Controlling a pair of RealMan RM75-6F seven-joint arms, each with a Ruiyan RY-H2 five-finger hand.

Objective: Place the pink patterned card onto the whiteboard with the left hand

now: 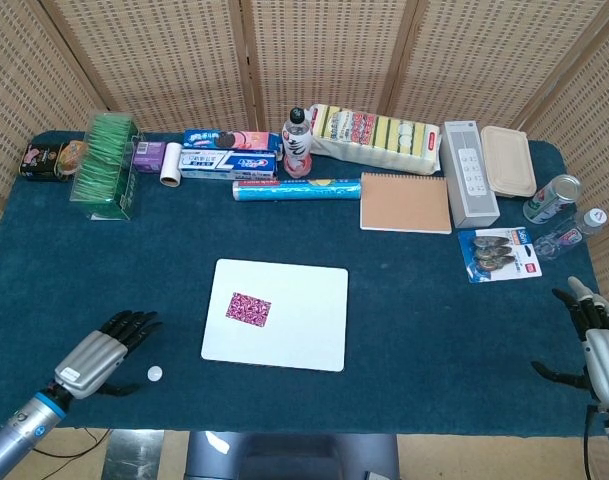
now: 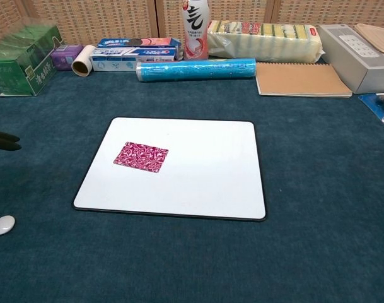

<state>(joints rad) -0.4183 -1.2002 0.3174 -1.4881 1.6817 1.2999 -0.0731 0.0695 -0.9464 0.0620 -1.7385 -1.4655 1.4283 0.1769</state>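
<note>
Pink patterned card (image 1: 249, 308) lies flat on whiteboard (image 1: 304, 335), left half, nothing touching it. Left hand (image 1: 97, 355) low at table's near-left corner, fingers apart, empty (small white disc (image 1: 155, 374) just beside). Right hand (image 1: 596, 340) at far right edge, fingers spread, holding nothing.

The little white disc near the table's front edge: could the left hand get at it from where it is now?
Probably yes. The left hand is open low above the cloth just left of the white disc, with only bare cloth between them. The whiteboard and its pink card sit off to the other side.
</note>
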